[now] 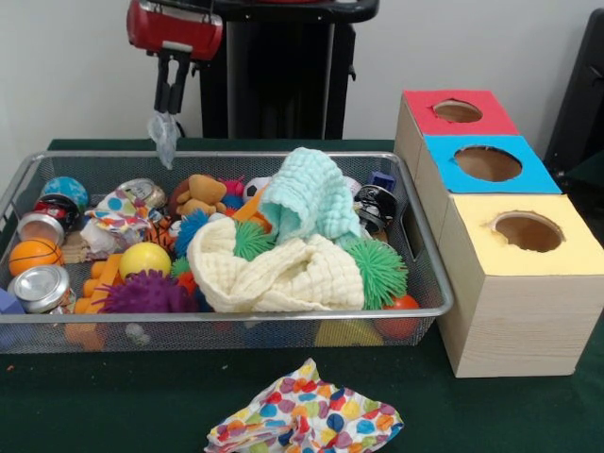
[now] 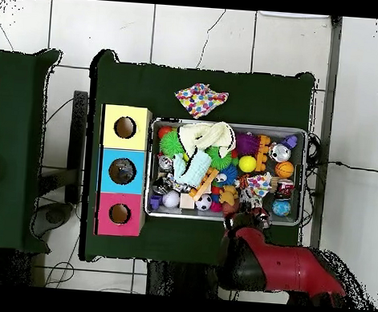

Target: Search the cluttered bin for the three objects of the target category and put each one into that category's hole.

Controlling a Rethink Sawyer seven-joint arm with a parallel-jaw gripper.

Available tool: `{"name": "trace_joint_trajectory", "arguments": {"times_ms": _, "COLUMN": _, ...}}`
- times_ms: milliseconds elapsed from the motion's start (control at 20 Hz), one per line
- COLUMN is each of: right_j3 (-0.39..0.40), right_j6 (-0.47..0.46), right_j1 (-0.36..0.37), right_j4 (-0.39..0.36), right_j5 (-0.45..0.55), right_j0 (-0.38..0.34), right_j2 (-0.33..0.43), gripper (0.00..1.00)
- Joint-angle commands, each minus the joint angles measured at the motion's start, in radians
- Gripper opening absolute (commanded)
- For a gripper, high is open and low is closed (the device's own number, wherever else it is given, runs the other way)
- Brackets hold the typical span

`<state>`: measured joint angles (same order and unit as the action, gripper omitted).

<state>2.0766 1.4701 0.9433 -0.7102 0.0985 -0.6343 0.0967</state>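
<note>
My gripper (image 1: 170,109) hangs above the far left corner of the wire bin (image 1: 236,156), shut on a small pale grey scrap (image 1: 163,139) that dangles from its tips. In the overhead view the gripper (image 2: 248,220) is at the bin's lower edge. Inside the bin a mint green cloth (image 1: 307,193) lies just behind a cream cloth (image 1: 274,269). A polka-dot cloth (image 1: 307,420) lies on the table in front of the bin. At the right stand three boxes with holes on top: red (image 1: 458,111), blue (image 1: 488,163) and yellow (image 1: 528,231).
The bin also holds spiky balls, a yellow ball (image 1: 144,258), an orange ball (image 1: 33,255), metal tins (image 1: 40,286), a plush toy (image 1: 196,193) and another polka-dot piece (image 1: 118,212). Green cloth (image 1: 113,406) covers the table around the bin.
</note>
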Motion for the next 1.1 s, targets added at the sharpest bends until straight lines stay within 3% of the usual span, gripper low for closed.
{"name": "trace_joint_trajectory", "arguments": {"times_ms": 50, "right_j3": 0.059, "right_j6": 0.138, "right_j1": 0.023, "right_j4": 0.057, "right_j5": 0.110, "right_j0": 0.013, "right_j2": -0.037, "gripper": 0.00}}
{"name": "trace_joint_trajectory", "arguments": {"times_ms": 350, "right_j3": 0.082, "right_j6": 0.140, "right_j1": 0.098, "right_j4": 0.106, "right_j5": 0.176, "right_j0": 0.092, "right_j2": -0.066, "gripper": 0.00}}
{"name": "trace_joint_trajectory", "arguments": {"times_ms": 550, "right_j3": 0.075, "right_j6": 0.139, "right_j1": 0.110, "right_j4": 0.130, "right_j5": 0.205, "right_j0": 0.129, "right_j2": -0.078, "gripper": 0.00}}
{"name": "trace_joint_trajectory", "arguments": {"times_ms": 800, "right_j3": 0.040, "right_j6": 0.146, "right_j1": 0.029, "right_j4": 0.119, "right_j5": 0.156, "right_j0": 0.137, "right_j2": -0.082, "gripper": 0.00}}
{"name": "trace_joint_trajectory", "arguments": {"times_ms": 1100, "right_j3": -0.011, "right_j6": 0.106, "right_j1": -0.087, "right_j4": 0.070, "right_j5": 0.063, "right_j0": 0.071, "right_j2": -0.050, "gripper": 0.00}}
